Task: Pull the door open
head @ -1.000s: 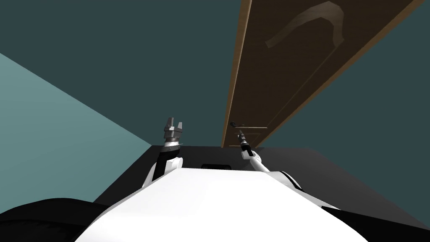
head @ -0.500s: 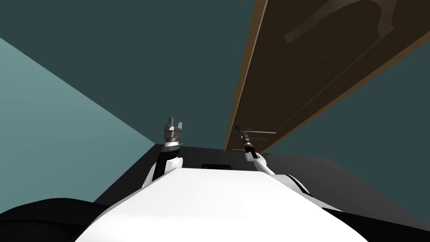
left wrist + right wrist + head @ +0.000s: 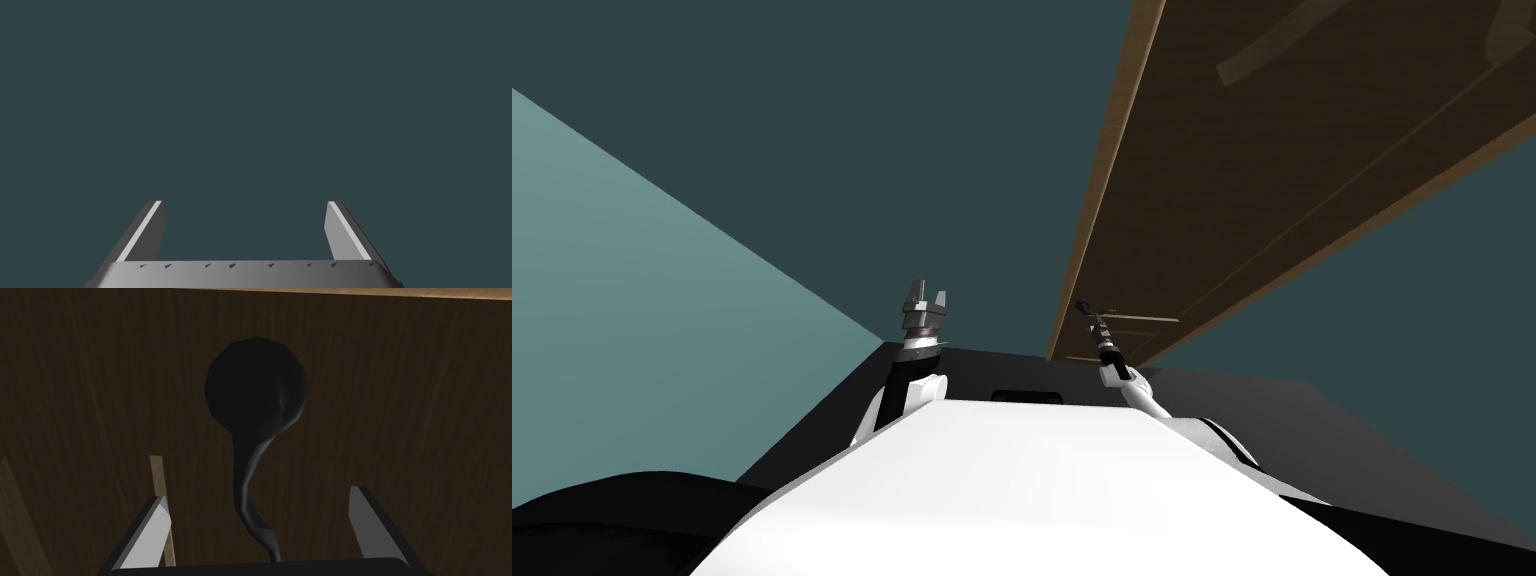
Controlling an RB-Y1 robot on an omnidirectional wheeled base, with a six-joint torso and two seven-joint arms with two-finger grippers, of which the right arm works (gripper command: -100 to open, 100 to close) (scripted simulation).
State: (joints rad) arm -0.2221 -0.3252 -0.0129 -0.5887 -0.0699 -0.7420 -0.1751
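Your dark brown wood door point(image 3: 400, 388) carries a curved black lever handle point(image 3: 255, 393). The right end effector point(image 3: 259, 495) straddles it, released; the left end effector point(image 3: 244, 202) is released too, away from it.

The head camera looks steeply down and forward, rolled, the brown door point(image 3: 1272, 180) slanting up right. The right wrist camera sits close to that same door, facing its dark handle point(image 3: 255, 393). The left wrist camera faces flat dark teal, probably the wall point(image 3: 250, 100).
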